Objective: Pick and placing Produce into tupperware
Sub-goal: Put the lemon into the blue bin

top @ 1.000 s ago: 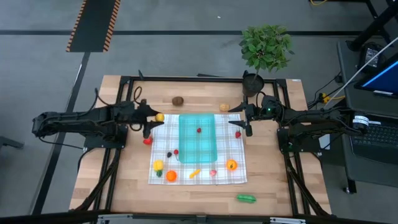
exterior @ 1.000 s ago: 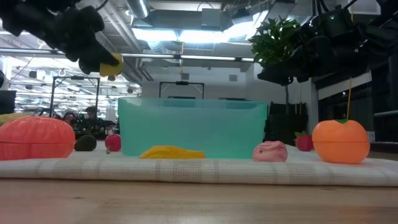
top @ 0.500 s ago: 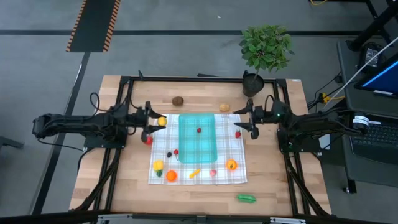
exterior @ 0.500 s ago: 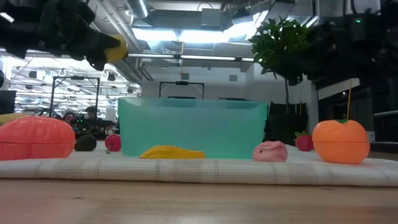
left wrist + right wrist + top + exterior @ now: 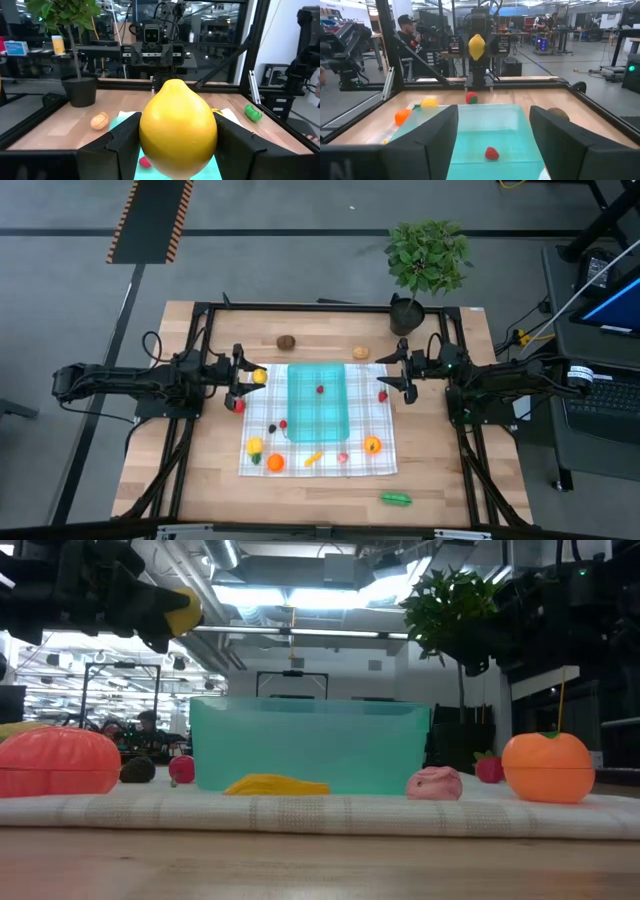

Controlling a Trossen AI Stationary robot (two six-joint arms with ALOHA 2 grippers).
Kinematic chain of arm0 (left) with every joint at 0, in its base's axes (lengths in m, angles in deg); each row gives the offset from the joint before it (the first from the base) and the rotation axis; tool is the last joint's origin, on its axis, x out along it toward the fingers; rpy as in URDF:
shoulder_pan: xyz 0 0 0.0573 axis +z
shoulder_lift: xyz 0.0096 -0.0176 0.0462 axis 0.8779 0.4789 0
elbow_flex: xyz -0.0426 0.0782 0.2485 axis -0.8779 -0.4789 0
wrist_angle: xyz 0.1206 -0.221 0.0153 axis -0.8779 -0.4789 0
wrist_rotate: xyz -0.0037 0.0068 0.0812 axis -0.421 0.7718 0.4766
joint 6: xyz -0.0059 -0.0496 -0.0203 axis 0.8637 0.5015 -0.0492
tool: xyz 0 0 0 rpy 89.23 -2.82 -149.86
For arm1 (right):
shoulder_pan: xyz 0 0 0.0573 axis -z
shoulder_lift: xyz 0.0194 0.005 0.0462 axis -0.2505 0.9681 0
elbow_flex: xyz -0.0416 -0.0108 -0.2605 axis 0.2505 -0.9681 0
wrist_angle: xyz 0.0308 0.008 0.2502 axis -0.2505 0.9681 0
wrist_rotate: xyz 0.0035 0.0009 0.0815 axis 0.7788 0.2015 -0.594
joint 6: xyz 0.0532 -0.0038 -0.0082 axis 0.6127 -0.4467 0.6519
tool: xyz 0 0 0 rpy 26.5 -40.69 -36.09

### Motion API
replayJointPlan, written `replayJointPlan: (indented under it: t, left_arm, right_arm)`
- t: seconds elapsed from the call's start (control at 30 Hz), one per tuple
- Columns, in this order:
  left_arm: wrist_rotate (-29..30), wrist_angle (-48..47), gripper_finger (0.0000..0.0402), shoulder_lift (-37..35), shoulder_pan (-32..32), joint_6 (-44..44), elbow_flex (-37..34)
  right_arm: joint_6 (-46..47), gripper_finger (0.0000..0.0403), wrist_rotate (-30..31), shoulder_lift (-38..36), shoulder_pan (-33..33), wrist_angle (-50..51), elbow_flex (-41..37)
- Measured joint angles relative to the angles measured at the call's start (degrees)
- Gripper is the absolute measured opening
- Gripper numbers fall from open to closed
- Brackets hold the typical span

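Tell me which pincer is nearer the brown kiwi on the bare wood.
Left. The left pincer, shut on the lemon, sits close to the kiwi; the right pincer is across the tupperware.

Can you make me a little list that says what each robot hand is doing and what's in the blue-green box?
left gripper: shut on the yellow lemon, held in the air beside the box
right gripper: open, empty, waiting at the box's other side
box: on the checked cloth, one small red fruit inside
outside the box: orange, green pepper, other small toy foods
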Motion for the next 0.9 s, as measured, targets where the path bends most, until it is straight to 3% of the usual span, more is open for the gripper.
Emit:
replayJointPlan:
  t: [0.33, 0.53, 0.9]
  left_arm:
    - [4.2, 2.7, 0.0197, 4.9, 0.0, 1.6, 0.0]
    - [4.2, 11.7, 0.0197, 13.6, 0.0, 1.6, 0.3]
    - [4.3, 12.0, 0.0197, 32.3, 0.0, -3.1, 11.1]
  right_arm:
    - [-0.2, 0.0249, 5.7, 0.0, 0.0, 1.2, 0.0]
    - [-0.2, 0.0249, 5.8, 0.0, 0.0, 2.0, 0.0]
    - [0.5, 0.0249, 5.8, 0.0, 0.0, 2.0, 0.0]
